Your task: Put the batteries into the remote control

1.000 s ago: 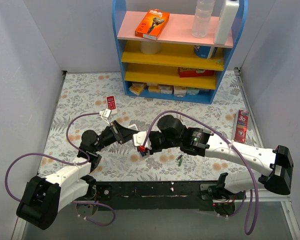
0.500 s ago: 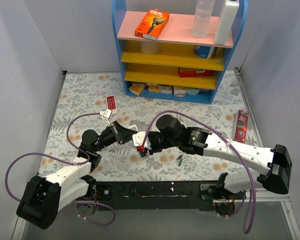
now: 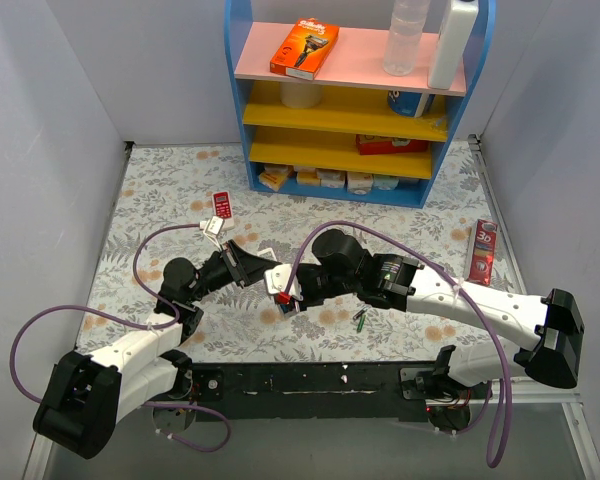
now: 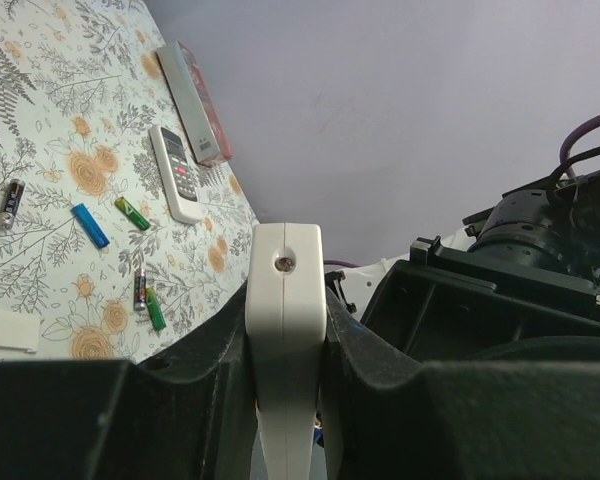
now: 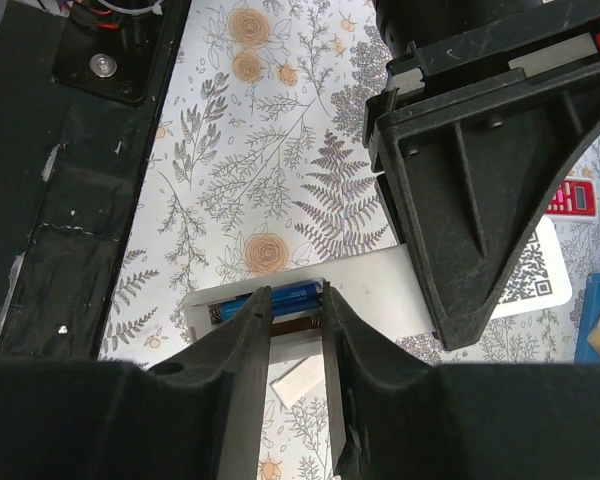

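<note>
Seating a battery; scene nearly static since a second ago.
Only the right arm has crept slightly, so insertion is judged unfinished; left fingers clenched on the remote control, held off the desk; blue battery lies in the open bay, showing in the gap between the narrowly parted right fingers; whether they pinch it cannot be told.

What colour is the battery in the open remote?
The battery is blue; the right wrist view shows it best.
</note>
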